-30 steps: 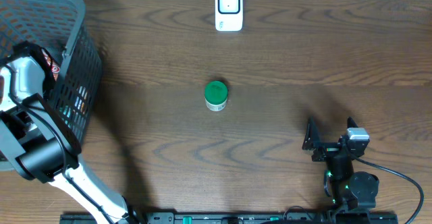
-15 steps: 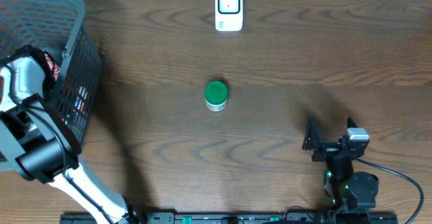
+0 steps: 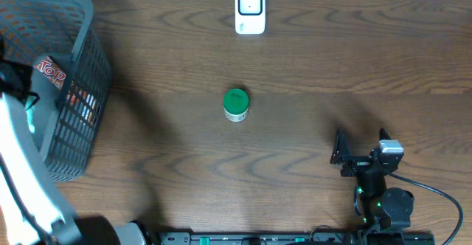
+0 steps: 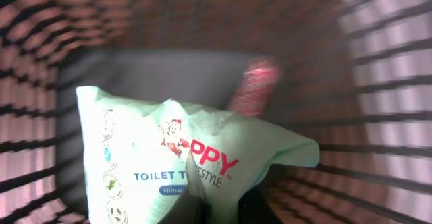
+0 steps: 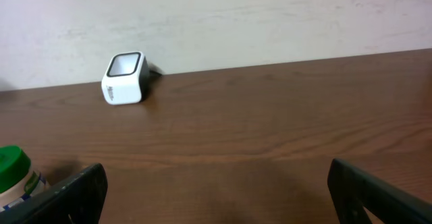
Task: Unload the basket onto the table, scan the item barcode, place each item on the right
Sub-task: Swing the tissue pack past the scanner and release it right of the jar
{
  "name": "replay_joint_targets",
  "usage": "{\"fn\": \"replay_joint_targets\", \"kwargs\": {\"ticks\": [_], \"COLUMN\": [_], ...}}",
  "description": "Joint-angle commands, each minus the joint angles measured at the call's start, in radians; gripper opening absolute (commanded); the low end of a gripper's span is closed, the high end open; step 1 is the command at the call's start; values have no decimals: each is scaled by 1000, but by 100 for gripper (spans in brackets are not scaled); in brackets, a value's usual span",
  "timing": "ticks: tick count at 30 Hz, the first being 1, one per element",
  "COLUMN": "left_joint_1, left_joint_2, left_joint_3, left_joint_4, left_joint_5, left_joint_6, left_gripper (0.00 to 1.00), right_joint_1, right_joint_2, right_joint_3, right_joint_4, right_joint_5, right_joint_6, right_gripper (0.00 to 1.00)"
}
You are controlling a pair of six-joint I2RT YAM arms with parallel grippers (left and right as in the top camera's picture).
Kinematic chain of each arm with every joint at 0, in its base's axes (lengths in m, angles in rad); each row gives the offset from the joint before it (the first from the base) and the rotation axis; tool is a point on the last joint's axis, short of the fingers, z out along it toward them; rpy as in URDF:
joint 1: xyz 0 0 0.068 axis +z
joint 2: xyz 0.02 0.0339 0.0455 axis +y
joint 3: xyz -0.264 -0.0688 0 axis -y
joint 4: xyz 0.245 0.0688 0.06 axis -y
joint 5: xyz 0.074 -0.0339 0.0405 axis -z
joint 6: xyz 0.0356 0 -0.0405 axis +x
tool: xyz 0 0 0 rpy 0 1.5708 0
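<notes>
Inside the dark mesh basket (image 4: 378, 82), my left gripper (image 4: 226, 207) is shut on a fold of a pale green toilet tissue pack (image 4: 202, 150) with red lettering. From overhead only a sliver of the pack (image 3: 50, 70) shows over the middle of the basket, with the white left arm rising over it. The white barcode scanner (image 3: 250, 9) stands at the table's far edge, and the right wrist view has it (image 5: 125, 78) by the wall. My right gripper (image 3: 361, 156) rests open near the front right, nothing between its fingers (image 5: 74, 190).
A green-lidded jar (image 3: 236, 104) stands at mid-table, between the basket (image 3: 81, 23) and the right arm; it is at the left edge (image 5: 13, 173) of the right wrist view. A red packet (image 4: 255, 86) lies deeper in the basket.
My left gripper has shut on the tissue pack and lifted it toward the basket's rim; the left arm now looms larger from overhead. The right arm has not moved.
</notes>
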Motion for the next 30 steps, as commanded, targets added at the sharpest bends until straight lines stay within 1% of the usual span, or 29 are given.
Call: {"fn": "replay_joint_targets", "kwargs": {"ticks": [1,4,7,10,14,15,16,18,21,24,30], "left_joint_1": [0,-30,-111,-252,-499,-597,-658,-753,-880,-971,-1087], "left_joint_2": [-121,-217,-274,-294,-267,-239,-215,-163,-55,66,280], "left_joint_3": [12,12,12,12,11,10,10,9,9,9,9], "left_joint_4": [94,217,290,310,308,306,305,306,307,313,332], "left_joint_5": [191,346,448,477,478,478,478,475,423,406,406], "left_joint_6": [11,14,15,60,196,249,274,311,337,387,448], "left_gripper": [7,7,7,7,7,7,7,8,7,7,7], "right_joint_1": [8,8,8,8,8,8,8,8,8,8,8], "right_joint_2": [-3,-3,-3,-3,-3,-3,-3,-3,-3,-3,-3], "right_joint_3": [-2,-2,-2,-2,-2,-2,-2,-2,-2,-2,-2], "right_joint_4": [-3,-3,-3,-3,-3,-3,-3,-3,-3,-3,-3], "right_joint_5": [4,4,4,4,4,4,4,4,4,4,4], "right_joint_6": [1,1,1,1,1,1,1,1,1,1,1], "right_gripper": [99,99,99,99,99,99,99,99,99,99,99]}}
